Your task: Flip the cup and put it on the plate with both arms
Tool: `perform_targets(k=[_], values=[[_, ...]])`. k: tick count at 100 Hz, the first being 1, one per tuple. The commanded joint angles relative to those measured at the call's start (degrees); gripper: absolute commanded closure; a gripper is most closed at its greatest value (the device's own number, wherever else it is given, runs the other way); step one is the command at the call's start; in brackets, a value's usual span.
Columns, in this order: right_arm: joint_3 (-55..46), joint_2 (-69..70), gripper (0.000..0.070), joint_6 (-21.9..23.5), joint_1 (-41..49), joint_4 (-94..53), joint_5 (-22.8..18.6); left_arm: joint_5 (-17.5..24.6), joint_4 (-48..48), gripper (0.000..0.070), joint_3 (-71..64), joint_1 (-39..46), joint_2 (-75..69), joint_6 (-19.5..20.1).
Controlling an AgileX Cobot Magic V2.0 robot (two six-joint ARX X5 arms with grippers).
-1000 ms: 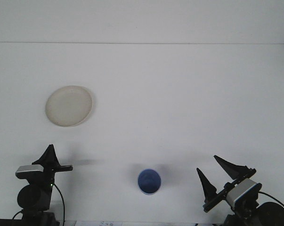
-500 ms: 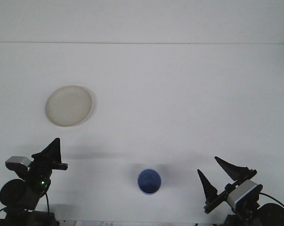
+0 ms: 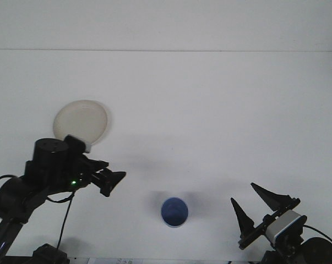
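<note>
The left end effector (image 3: 113,181) has swung up and inward from the counter's (image 3: 221,110) near-left corner — its fingers' spread can't be told. The right end effector (image 3: 257,206) gapes open at the near-right corner, and the blue cup (image 3: 174,212) sits by the near edge — cream plate (image 3: 83,121) toward the left.

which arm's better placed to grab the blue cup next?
Left, probably. The left gripper is raised over the table and points at the blue cup, still some way from it. The right gripper, jaws open, is raised at the table's near edge, about as far from the cup.
</note>
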Motion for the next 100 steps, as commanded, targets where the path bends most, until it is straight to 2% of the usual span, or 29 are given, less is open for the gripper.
perform_targets(k=[1,12,32,47,63,76,83,93,100], values=[[0.31,0.11,0.0233,0.13,0.59,0.39,0.11,0.59,0.46,0.0197,1.27,-4.90,3.67,1.05],[0.31,0.11,0.0233,0.13,0.59,0.39,0.11,0.02,1.55,0.0197,1.27,-11.47,9.64,0.52],[0.31,0.11,0.0233,0.13,0.59,0.39,0.11,-5.75,3.56,0.0197,1.27,-21.11,20.24,0.28],[0.31,0.11,0.0233,0.13,0.59,0.42,0.11,-6.01,9.27,0.0197,1.27,-25.22,24.50,-2.10],[0.28,0.11,0.0233,0.13,0.59,0.42,0.11,-12.33,11.06,0.0199,1.27,-28.52,27.58,-2.32],[0.28,0.11,0.0233,0.13,0.59,0.42,0.11,-13.00,10.64,0.0206,1.27,-29.29,29.99,-2.21],[0.28,0.11,0.0233,0.15,0.59,0.42,0.11,-13.00,10.64,0.0263,1.27,-29.62,31.23,-2.21],[0.28,0.11,0.0233,0.15,0.59,0.42,0.11,-13.03,10.38,0.0442,1.27,-29.97,32.46,-2.21],[0.28,0.11,0.0233,0.15,0.59,0.42,0.11,-13.03,10.34,0.0593,1.27,-30.23,32.57,-2.21]])
